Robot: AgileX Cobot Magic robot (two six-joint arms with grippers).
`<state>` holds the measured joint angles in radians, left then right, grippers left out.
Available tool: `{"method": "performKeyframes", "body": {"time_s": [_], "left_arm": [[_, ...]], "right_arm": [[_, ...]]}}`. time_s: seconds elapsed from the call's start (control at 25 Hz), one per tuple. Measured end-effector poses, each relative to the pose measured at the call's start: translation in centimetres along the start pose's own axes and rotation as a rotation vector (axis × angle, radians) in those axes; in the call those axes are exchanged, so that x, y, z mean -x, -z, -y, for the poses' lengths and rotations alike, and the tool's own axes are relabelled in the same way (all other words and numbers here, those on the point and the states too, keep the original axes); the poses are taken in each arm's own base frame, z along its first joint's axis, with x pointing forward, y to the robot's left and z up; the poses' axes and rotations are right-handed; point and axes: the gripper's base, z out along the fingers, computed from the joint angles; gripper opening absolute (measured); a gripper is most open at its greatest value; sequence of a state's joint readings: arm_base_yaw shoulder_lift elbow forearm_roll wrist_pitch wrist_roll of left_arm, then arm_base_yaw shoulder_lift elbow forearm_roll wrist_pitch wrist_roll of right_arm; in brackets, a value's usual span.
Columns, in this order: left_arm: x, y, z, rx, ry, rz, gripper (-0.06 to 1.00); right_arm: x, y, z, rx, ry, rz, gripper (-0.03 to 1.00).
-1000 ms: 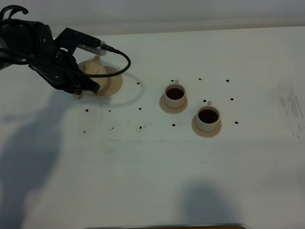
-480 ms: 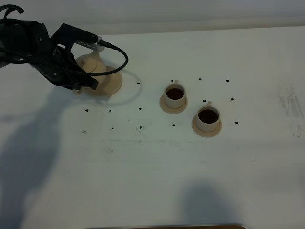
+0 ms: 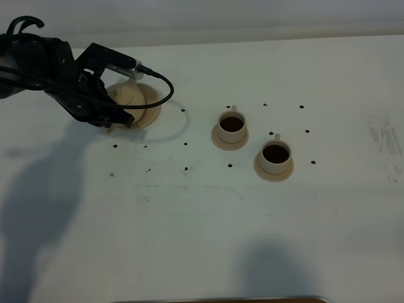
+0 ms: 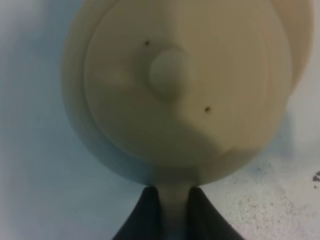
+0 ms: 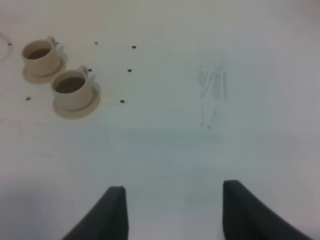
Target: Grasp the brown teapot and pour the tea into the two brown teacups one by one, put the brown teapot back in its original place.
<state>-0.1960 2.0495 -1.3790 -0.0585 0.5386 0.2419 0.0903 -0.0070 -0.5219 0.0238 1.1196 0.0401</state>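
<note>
Left wrist view: the brown teapot (image 4: 185, 90) is gripped by its handle in the clenched left gripper (image 4: 174, 212) over its saucer (image 3: 150, 110); it could be tipped if released off-centre.

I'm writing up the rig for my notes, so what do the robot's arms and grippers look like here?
The left arm is matte black and blocky, with a black cable looping out from a plug by the wrist. Its gripper ends in dark, tapered fingers. The right gripper shows two dark wedge-shaped fingertips; the rest of that arm is out of view. No markings are legible.
</note>
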Motion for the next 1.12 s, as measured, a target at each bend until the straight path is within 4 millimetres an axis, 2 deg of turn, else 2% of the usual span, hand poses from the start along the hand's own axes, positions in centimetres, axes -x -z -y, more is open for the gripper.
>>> {"method": "performKeyframes", "body": {"time_s": [0.88,1.12], "left_arm": [[0.69,0.06,0.14,-0.008,0.0,0.06,0.09],[0.69,0.09,0.27,-0.024,0.005,0.055,0.13]], "right_arm": [[0.0,0.0,0.0,0.0,0.0,0.0,0.44],[0.0,0.0,0.0,0.0,0.0,0.0,0.44]]}}
